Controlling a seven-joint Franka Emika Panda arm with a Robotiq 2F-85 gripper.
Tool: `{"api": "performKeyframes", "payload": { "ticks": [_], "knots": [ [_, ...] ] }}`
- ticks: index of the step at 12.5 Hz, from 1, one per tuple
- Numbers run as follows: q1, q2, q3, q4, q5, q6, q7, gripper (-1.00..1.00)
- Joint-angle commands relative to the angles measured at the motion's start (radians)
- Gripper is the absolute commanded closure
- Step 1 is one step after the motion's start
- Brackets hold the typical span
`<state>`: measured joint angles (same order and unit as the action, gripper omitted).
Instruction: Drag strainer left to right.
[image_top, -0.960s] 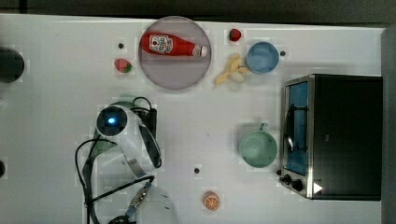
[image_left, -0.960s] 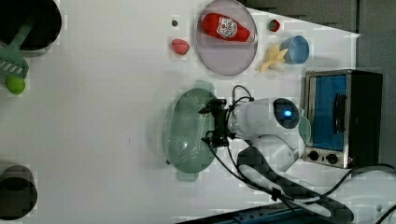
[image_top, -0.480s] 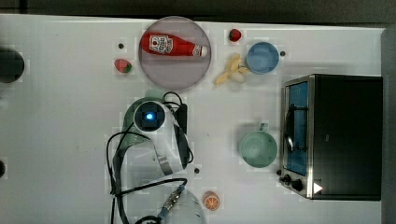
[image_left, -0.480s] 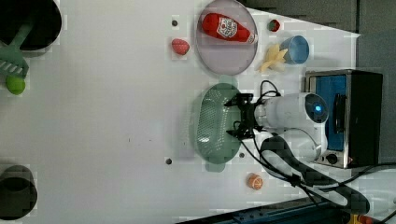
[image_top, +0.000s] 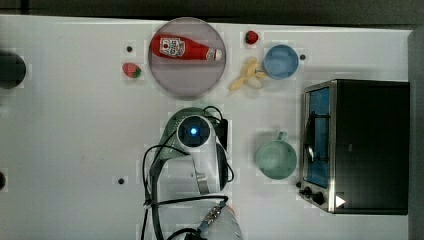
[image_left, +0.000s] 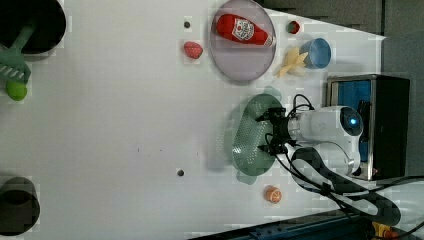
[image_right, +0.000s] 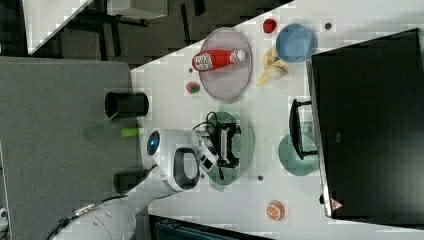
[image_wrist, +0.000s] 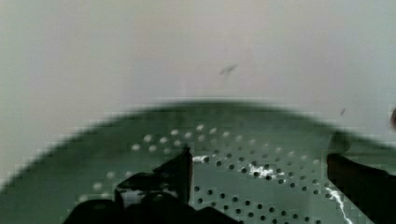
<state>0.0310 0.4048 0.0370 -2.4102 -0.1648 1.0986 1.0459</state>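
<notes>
The strainer (image_left: 247, 137), a pale green oval colander with a dotted base, lies on the white table near the middle, between the pink plate and the orange. My gripper (image_left: 261, 134) reaches into its bowl with the jaws open, the fingers spaced apart along its length. In the wrist view the dotted base of the strainer (image_wrist: 261, 140) lies under the gripper (image_wrist: 261, 182), whose fingertips (image_wrist: 183, 170) hover just over the holes with nothing between them. In the top view the arm's wrist covers most of the strainer (image_top: 172, 132). In the right view the gripper (image_right: 227, 145) stands over the strainer (image_right: 246, 142).
A green mug (image_top: 276, 157) and a toaster oven (image_top: 357, 145) stand to the top view's right of the strainer. Behind it are a plate (image_top: 187, 80) with a ketchup bottle (image_top: 184, 48), a banana (image_top: 246, 80) and a blue bowl (image_top: 281, 61). An orange (image_left: 272, 194) lies near the front edge.
The arm and the strainer have slid together toward the top view's right, from left of the plate's centre to below it. The jaws stay open.
</notes>
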Motion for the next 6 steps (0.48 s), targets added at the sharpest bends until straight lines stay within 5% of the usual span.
{"api": "performKeyframes", "payload": {
  "ticks": [1, 6],
  "knots": [
    [-0.007, -0.028, -0.065, 0.020, -0.004, -0.013, -0.097, -1.00],
    [-0.010, -0.028, -0.161, 0.019, -0.004, -0.012, -0.184, -1.00]
  ]
}}
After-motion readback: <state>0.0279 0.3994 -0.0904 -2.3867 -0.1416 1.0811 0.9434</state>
